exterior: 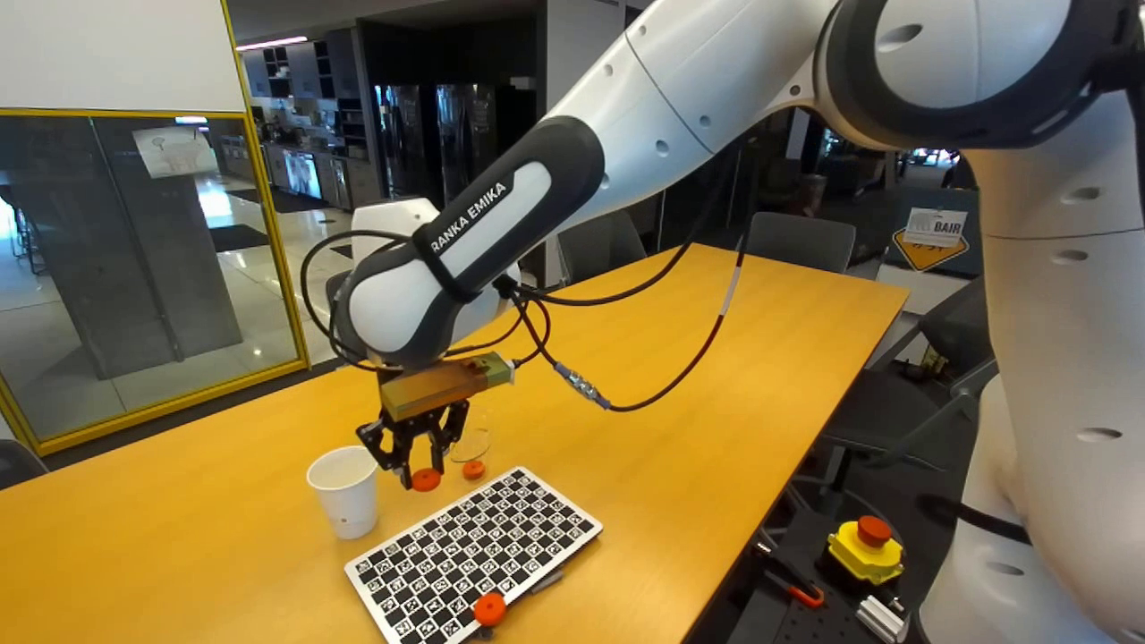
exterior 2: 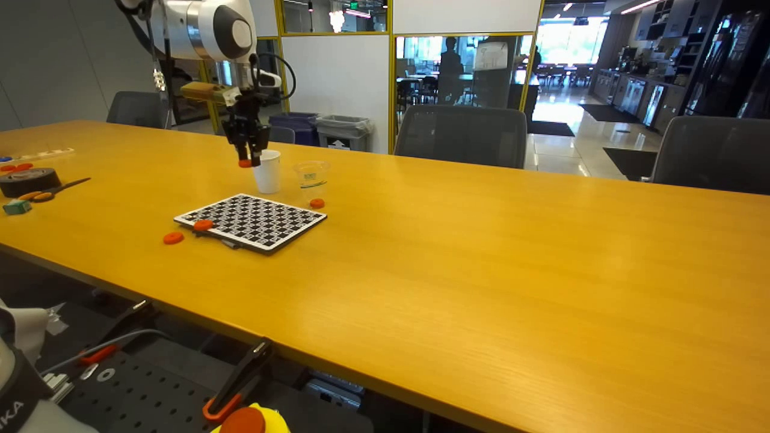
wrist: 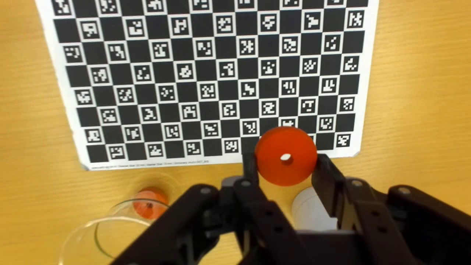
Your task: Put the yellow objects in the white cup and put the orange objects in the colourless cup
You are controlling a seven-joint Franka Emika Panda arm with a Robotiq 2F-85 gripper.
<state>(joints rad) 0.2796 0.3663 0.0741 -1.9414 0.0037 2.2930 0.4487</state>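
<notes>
My gripper point(wrist: 285, 158) is shut on an orange disc point(wrist: 283, 171) with a small hole. It holds the disc above the table, as both exterior views show point(exterior: 426, 480) point(exterior 2: 245, 163). The white cup point(exterior: 344, 501) stands upright close to the gripper; the fingers partly cover it in the wrist view point(wrist: 312, 215). The colourless cup point(exterior 2: 311, 174) stands beside it, at lower left in the wrist view point(wrist: 106, 235). Another orange disc point(exterior 2: 317, 203) shows through its wall and appears to lie at its bottom. More orange discs point(exterior 2: 203, 225) point(exterior 2: 173, 238) lie near the board. A yellow box with a red button is in view.
A black-and-white checkered board point(exterior 2: 258, 219) lies on the table in front of the cups. Black tape point(exterior 2: 29, 181), scissors point(exterior 2: 51, 191), a green block point(exterior 2: 17, 207) and further orange pieces point(exterior 2: 24, 166) lie at the table's far left in an exterior view.
</notes>
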